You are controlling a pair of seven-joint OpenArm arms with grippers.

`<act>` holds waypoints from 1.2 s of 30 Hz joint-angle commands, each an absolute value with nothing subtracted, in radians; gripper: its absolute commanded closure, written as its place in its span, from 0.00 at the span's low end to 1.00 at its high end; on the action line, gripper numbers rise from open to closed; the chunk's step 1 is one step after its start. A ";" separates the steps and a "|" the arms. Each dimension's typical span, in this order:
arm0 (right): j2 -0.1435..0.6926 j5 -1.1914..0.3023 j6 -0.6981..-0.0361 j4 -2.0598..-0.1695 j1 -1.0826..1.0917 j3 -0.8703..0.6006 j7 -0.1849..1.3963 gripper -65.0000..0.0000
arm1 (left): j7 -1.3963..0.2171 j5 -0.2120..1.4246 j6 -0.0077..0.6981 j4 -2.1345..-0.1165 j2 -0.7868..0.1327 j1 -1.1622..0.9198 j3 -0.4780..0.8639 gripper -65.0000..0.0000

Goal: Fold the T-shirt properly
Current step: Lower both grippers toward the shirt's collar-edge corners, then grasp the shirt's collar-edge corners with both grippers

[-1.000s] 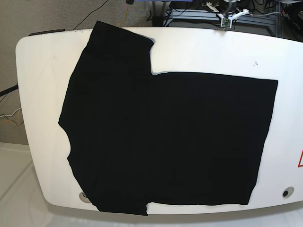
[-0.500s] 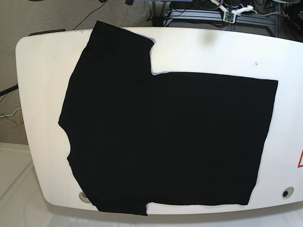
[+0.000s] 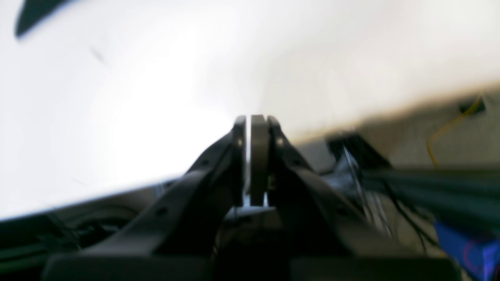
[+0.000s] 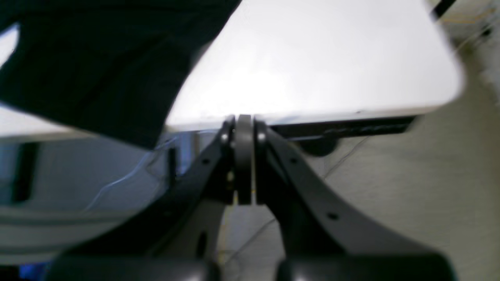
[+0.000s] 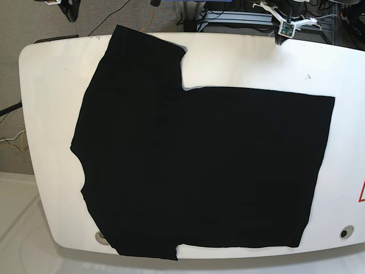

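Observation:
The black T-shirt [image 5: 194,165] lies spread flat over most of the white table [image 5: 51,85], one sleeve reaching the far edge and another the near edge. In the left wrist view my left gripper [image 3: 252,121] is shut and holds nothing, hanging over the table's far edge, with just a black tip of the T-shirt [image 3: 33,11] at top left. The base view shows that left gripper [image 5: 283,34] at the far right edge. My right gripper [image 4: 244,121] is shut and empty just beyond the table's edge, beside the T-shirt [image 4: 93,62]. In the base view the right gripper [image 5: 71,10] is at top left.
Cables, a yellow cord [image 5: 149,20] and equipment racks [image 5: 228,14] lie on the floor beyond the far edge. The table has round holes near the front corners [image 5: 346,232] and a red mark at its right edge [image 5: 361,193].
The left arm's tip slid rightward along the far table edge. The right arm's dark end came into sight at the top left. The T-shirt has not moved.

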State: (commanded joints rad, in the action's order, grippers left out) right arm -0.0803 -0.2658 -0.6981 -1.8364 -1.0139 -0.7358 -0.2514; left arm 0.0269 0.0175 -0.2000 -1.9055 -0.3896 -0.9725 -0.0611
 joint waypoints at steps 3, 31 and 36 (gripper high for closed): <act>-0.069 -0.303 -0.698 -1.847 -0.998 -0.721 -0.220 1.00 | 0.007 0.013 -0.200 -1.932 -0.390 -0.970 -0.052 1.00; -0.027 -0.512 -0.698 -1.936 -0.564 -0.764 0.483 0.70 | -0.043 0.079 -0.149 -2.202 -0.344 -0.995 0.270 0.61; -0.010 -0.509 -0.698 -1.935 -0.524 -0.763 0.598 0.68 | -0.085 0.099 -0.149 -2.167 -0.378 -0.980 0.254 0.65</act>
State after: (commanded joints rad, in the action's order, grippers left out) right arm -0.0100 -0.5093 -0.6981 -1.9350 -0.5237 -0.7625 0.5981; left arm -0.0846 0.0990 -0.1488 -2.1671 -0.3779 -0.9801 0.2543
